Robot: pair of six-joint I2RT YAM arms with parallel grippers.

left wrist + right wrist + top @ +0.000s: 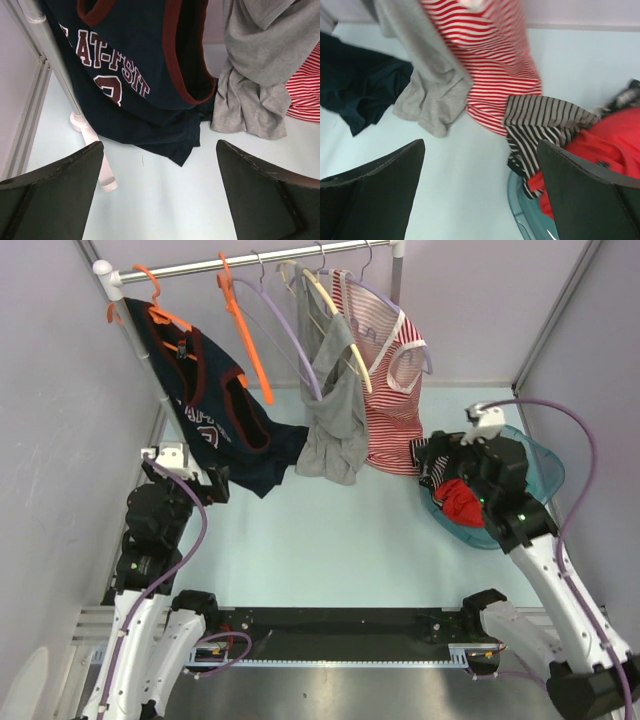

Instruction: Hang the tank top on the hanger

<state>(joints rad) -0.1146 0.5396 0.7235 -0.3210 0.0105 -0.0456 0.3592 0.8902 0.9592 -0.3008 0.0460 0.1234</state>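
- The plain light grey sleeveless tank top [335,410] hangs from the slim cream plastic hanger [338,335]. The hanger is hooked on the silver metal rail [260,262], between the navy top with red trim [215,410] and the red-and-white striped top [395,390].
- One cream arm of the hanger shows slanting across the grey fabric. The cloth looks draped over the hanger, so the rail carries its weight. Whether both shoulder straps sit properly on the arms is too small to tell.
- The grey hem is bunched on the pale blue bench [350,540], probably because the rail is low and the thin fabric is long and slack.
- The left hand [159,145] is spread wide and holds nothing. It points at the navy top's hem, with the grey folds off to its right.
- The right hand [480,142] is likewise fully spread and empty. It sits by the teal plastic basket [535,475] of loose clothes.
- Judging by this, the next hanging looks yet to begin.
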